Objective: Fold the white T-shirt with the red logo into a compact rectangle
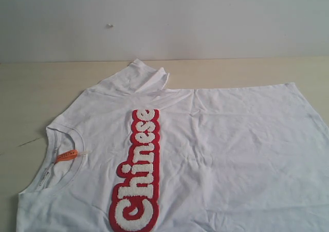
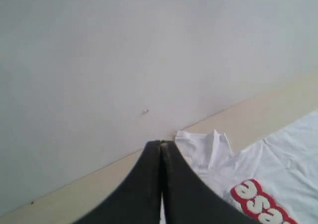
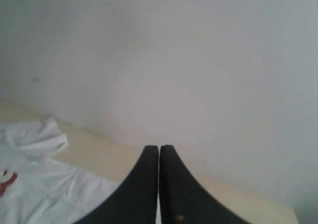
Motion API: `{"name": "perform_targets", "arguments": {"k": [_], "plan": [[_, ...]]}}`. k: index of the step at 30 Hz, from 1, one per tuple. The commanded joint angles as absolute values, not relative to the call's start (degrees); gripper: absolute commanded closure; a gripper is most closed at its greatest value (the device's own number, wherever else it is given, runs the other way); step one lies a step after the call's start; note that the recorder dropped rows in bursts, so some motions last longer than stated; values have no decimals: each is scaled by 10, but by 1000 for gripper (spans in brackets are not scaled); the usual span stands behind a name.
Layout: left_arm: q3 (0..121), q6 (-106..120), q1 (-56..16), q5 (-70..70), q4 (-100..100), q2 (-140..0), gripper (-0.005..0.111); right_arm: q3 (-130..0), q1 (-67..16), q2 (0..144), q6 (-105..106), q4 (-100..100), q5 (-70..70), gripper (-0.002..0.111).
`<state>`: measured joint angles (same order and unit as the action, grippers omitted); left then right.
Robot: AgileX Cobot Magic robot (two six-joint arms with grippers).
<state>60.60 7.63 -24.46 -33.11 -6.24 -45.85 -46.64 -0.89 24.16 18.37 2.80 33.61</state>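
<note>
The white T-shirt lies spread flat and wrinkled on the table, neck to the left with an orange neck tag. The red logo spelling "Chinese" runs as a long strip across the chest. One sleeve lies crumpled at the far edge. Neither gripper shows in the exterior view. In the left wrist view my left gripper is shut on nothing, held above the table, with the sleeve and the logo's end beyond it. My right gripper is shut and empty, the T-shirt off to one side.
A light wooden table carries the shirt and meets a plain white wall at the back. A small mark sits on the wall. The shirt runs past the near and right edges of the exterior view.
</note>
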Motion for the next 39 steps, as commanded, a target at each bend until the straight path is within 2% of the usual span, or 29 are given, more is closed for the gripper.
{"name": "perform_targets", "arguments": {"k": [1, 6, 9, 20, 27, 29, 33, 36, 39], "plan": [[655, 175, -294, -390, -56, -535, 107, -533, -31, 369, 210, 26, 381, 108], [691, 314, -327, -467, -57, -621, 107, -627, -34, 529, 263, 28, 460, 108], [693, 394, -327, -483, -57, -679, 107, -655, -34, 603, 377, 31, 512, 108], [693, 617, -327, -538, -57, -830, 107, -655, -34, 734, 676, 41, 593, 108], [693, 641, -326, -579, -57, -882, 107, -655, -34, 768, 694, 41, 611, 108], [688, 641, -326, -577, -55, -885, 107, -654, -34, 768, 694, 41, 610, 105], [676, 641, -326, -581, -53, -885, 102, -654, -34, 768, 693, 41, 613, 85], [672, 640, -326, -587, -53, -885, 86, -654, -34, 768, 693, 43, 624, 56], [672, 637, -326, -588, -53, -885, 62, -640, -34, 768, 694, 43, 630, 22]]}}
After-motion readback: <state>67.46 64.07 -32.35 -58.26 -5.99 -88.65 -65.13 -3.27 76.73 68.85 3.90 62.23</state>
